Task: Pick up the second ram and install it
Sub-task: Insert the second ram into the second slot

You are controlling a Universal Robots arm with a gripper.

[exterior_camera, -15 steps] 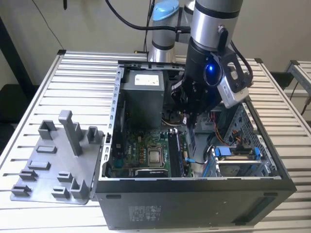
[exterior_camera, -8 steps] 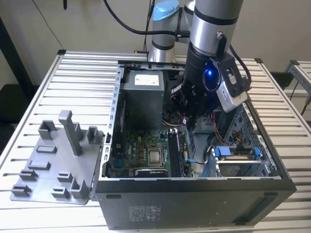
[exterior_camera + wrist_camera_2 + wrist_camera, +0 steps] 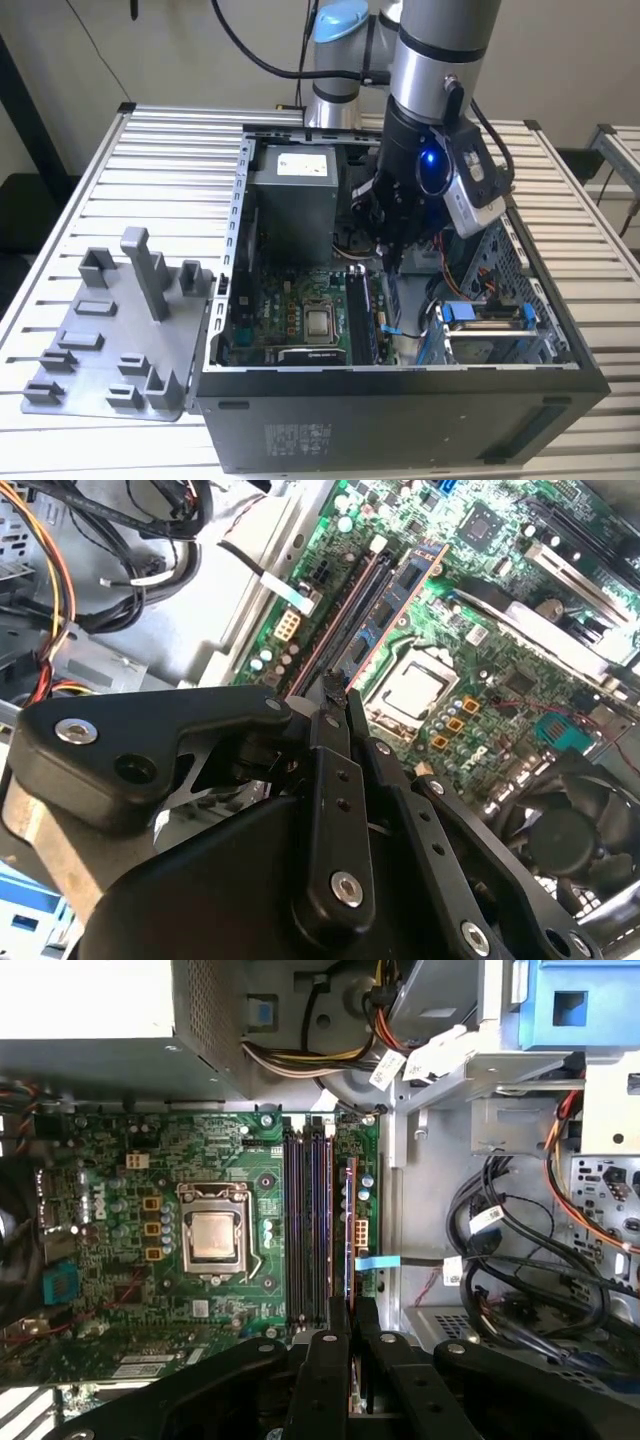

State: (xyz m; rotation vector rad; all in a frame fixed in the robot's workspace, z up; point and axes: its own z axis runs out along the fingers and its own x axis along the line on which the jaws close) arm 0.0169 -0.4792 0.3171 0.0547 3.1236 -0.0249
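Thin, dark, chip-lined second ram [image 3: 350, 1225] pinched at its upper edge by closed black tool [image 3: 350, 1325], at 3 o'clock of green motherboard [image 3: 120, 1220]; judged light, stiff, fragile

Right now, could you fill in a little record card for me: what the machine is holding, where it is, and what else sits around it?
Gripper: black two-fingered gripper, shut on the second ram
Held item: thin dark circuit-board stick, the second ram, edge-on above the slots
Location: inside the open black computer case, over the green motherboard
Slots: long dark memory slots beside the stick
Nearby: silver processor socket
Outside the case: grey plastic fixture with upright posts, on the slatted metal table
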